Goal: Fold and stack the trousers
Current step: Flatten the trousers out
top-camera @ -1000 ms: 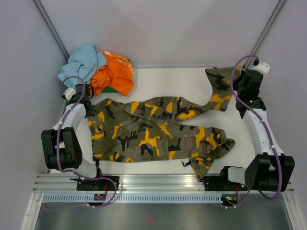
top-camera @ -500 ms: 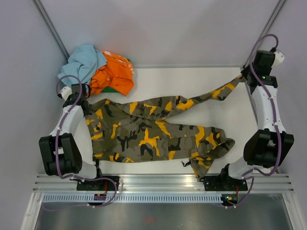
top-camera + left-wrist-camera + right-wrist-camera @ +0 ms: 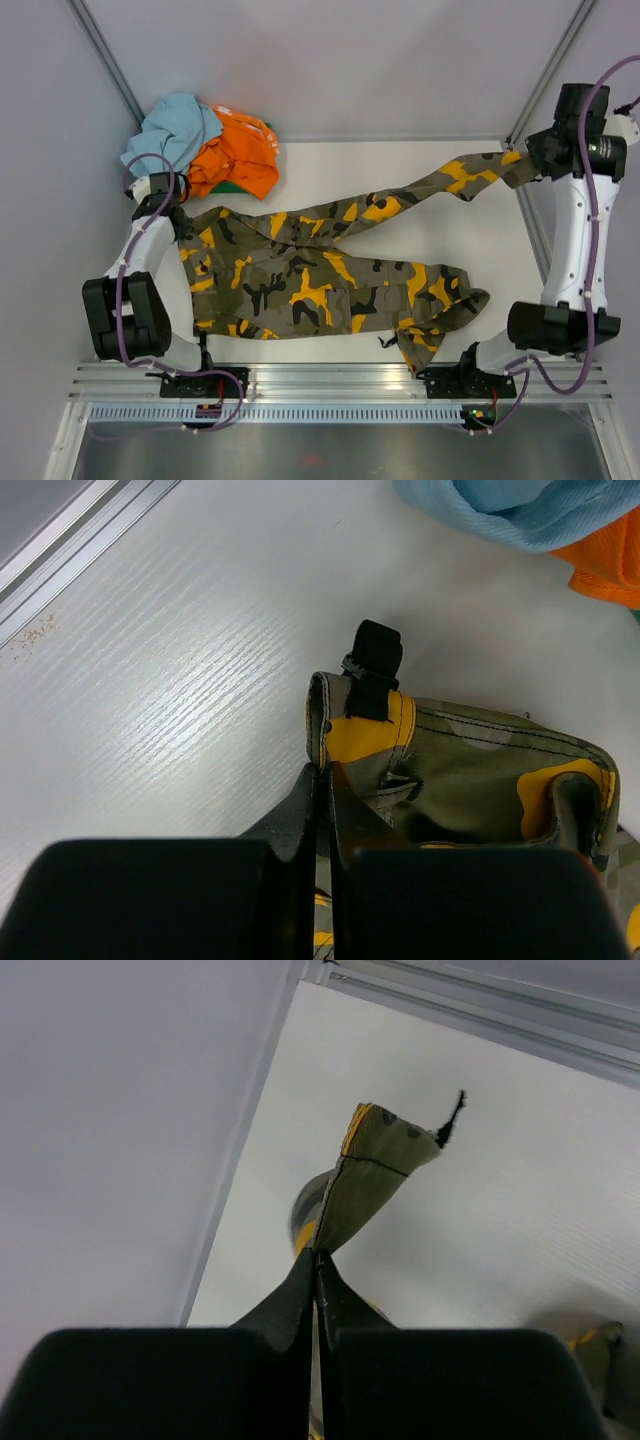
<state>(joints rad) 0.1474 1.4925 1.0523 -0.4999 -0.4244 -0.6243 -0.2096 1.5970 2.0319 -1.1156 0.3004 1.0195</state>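
Observation:
The camouflage trousers (image 3: 310, 275) lie spread across the white table, waist at the left, one leg along the front. My left gripper (image 3: 178, 215) is shut on the waistband corner (image 3: 360, 720) by a black strap loop. My right gripper (image 3: 528, 165) is shut on the hem of the far leg (image 3: 370, 1165) and holds it lifted at the back right, so that leg is stretched taut and twisted above the table. The near leg's hem (image 3: 445, 320) lies crumpled at the front right.
A heap of other clothes, light blue (image 3: 170, 130) and orange (image 3: 235, 155), sits at the back left corner, close to my left gripper; it shows in the left wrist view too (image 3: 520, 510). Grey walls and metal rails (image 3: 330, 385) bound the table.
My right gripper has lifted the far leg's hem up and out to the back right, pulling the leg straight. My left gripper has risen slightly with the waistband.

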